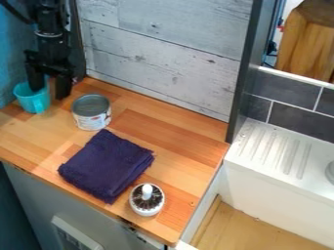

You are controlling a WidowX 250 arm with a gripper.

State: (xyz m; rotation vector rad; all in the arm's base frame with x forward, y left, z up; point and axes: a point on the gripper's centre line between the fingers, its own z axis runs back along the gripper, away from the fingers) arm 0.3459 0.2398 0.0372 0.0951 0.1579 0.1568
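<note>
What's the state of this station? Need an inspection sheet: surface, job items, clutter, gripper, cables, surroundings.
Surface: wooden counter, dark marks along its front edge.
Job items: turquoise cup upright in the back left corner.
Clutter: opened-looking metal can upright; folded purple cloth; small white pot with a white knob on top, near the front edge.
Gripper: black gripper at the cup, fingers apart; one appears to dip into its mouth, the other is outside.
Cables: black cable beside the arm, upper left.
Surroundings: grey plank-pattern wall behind; ribbed white surface at right.
</note>
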